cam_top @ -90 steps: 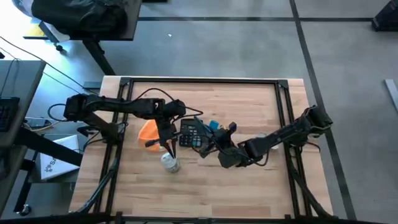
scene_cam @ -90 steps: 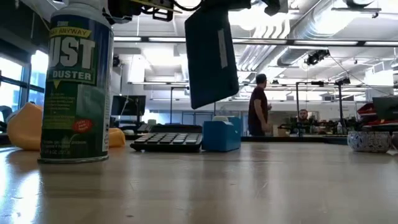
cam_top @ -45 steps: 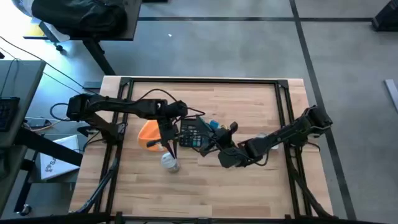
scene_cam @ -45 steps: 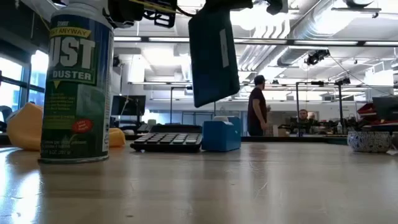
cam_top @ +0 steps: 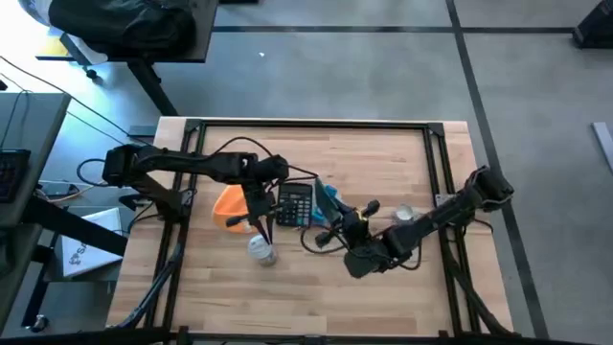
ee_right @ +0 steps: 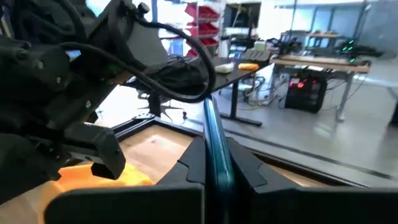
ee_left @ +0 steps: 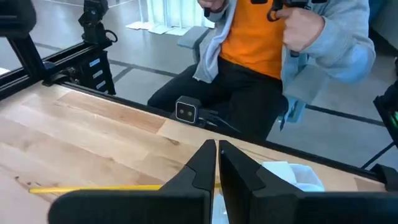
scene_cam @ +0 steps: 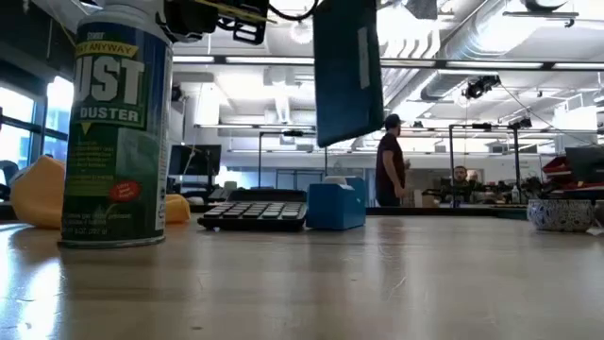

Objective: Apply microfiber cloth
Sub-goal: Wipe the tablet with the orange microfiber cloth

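The orange microfiber cloth (cam_top: 230, 203) lies bunched on the table left of the black calculator (cam_top: 294, 204); the low view shows the cloth (scene_cam: 38, 194) behind the duster can (scene_cam: 113, 132). My left gripper (cam_top: 257, 222) hovers shut between the cloth and the can (cam_top: 261, 249), with nothing seen between its fingers (ee_left: 205, 165). My right gripper (cam_top: 337, 218) is shut on a dark teal flat slab (scene_cam: 349, 71), held in the air right of the calculator, above a small blue box (scene_cam: 335, 206). My right gripper pinches the slab between its two fingers, which lie on its two flat faces (ee_right: 214, 155). The wrist view sees the slab edge-on, reaching out past the fingertips. It hangs nearly upright, its lower edge (scene_cam: 347, 140) well clear of the table.
A small patterned bowl (scene_cam: 564, 212) sits on the table's right part. A person in an orange shirt and grey hoodie (ee_left: 267, 43) sits by the table edge that the left wrist view faces. Bare wood (cam_top: 316, 297) lies along the near edge.
My right gripper has carried the slab toward the table's right and near edges and a little upward. The slab has stayed nearly upright and now hangs right of the calculator. The left gripper, cloth and can have kept still.
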You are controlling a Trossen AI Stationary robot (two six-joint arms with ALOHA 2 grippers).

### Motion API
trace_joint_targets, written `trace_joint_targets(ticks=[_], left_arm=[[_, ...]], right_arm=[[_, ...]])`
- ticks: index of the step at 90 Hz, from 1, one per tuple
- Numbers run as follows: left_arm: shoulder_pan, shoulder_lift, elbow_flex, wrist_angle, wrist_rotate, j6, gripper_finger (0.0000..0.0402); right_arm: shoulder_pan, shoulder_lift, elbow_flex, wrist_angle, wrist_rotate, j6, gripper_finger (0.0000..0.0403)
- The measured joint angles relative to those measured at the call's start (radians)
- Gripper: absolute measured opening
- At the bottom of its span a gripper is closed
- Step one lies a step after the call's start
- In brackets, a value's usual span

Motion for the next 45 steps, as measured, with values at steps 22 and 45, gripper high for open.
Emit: trace_joint_targets(ticks=[22,45], left_arm=[[-0.001,0.000,0.000,0.000,-0.002,-0.005,0.0000],[-0.001,0.000,0.000,-0.006,-0.002,-0.008,0.0000]], right_arm=[[0.023,0.063,0.000,0.027,0.053,0.056,0.0000],[0.023,0.076,0.000,0.080,0.057,0.027,0.0000]])
